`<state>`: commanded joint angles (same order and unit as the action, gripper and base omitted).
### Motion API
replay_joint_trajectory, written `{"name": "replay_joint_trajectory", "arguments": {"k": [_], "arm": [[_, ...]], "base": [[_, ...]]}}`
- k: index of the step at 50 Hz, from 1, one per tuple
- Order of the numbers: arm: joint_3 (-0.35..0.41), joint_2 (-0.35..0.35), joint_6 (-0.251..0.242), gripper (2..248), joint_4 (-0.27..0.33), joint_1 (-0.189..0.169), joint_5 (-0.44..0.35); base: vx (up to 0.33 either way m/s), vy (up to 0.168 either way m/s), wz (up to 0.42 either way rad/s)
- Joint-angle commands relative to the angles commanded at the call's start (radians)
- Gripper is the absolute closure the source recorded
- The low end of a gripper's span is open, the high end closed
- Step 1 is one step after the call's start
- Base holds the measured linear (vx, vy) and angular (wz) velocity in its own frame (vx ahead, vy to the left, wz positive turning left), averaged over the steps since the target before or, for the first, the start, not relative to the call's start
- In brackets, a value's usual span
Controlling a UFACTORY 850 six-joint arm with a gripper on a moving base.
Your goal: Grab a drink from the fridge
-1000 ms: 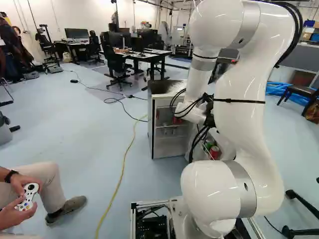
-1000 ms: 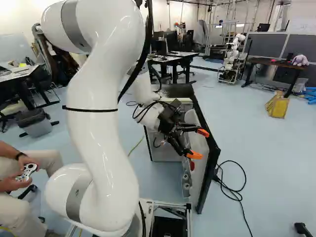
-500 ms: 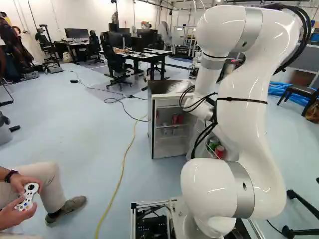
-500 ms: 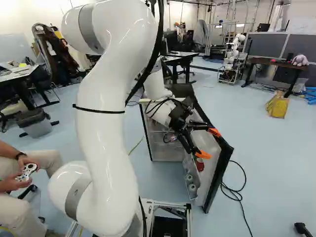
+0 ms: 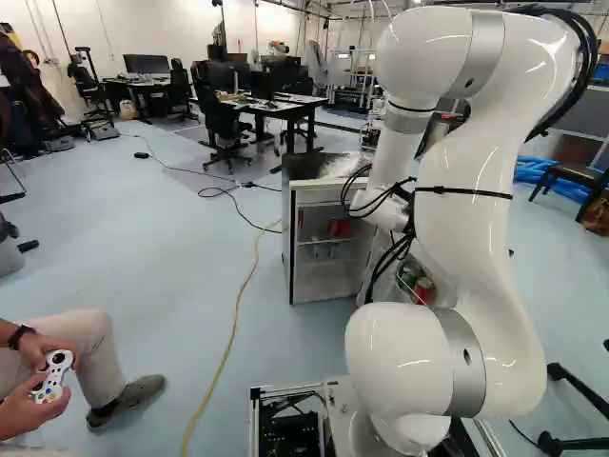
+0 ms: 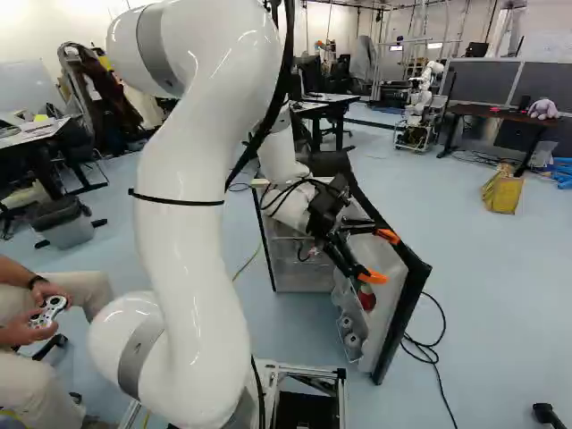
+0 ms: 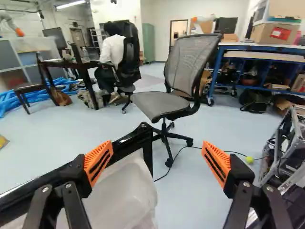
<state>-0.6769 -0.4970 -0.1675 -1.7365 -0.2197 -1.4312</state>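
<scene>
My gripper [image 6: 380, 256] stands open at the inner side of the swung-out fridge door [image 6: 407, 308] in the right base view. The fridge [image 5: 285, 238] holds red cans [image 5: 340, 228] on an inside shelf. Red and green cans [image 5: 422, 288] sit in the door's bin, partly behind my arm; a red one [image 6: 367, 299] shows just below the gripper's lower finger. In the wrist view nothing is gripped by the gripper [image 7: 157, 151]; the door's black edge [image 7: 136, 137] passes behind one finger and ends between the two, beside a translucent door bin [image 7: 121, 191].
A grey office chair [image 7: 183, 71] stands ahead of the gripper in the wrist view. Black cable [image 6: 433, 350] lies on the floor beyond the door. A yellow bag [image 6: 502, 191] and another robot [image 6: 420, 112] are farther off.
The gripper and forearm have moved rightward in the right base view, mostly in the first half second. The fridge door has swung wider, its cans moving with it. The base has stayed put.
</scene>
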Motion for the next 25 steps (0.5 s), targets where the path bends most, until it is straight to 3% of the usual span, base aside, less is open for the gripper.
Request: {"name": "replay_joint_trajectory", "arguments": {"k": [25], "arm": [[0.196,0.1,0.0,3,0.262,0.102,0.0]], "base": [[0.0,0.0,0.0]]}}
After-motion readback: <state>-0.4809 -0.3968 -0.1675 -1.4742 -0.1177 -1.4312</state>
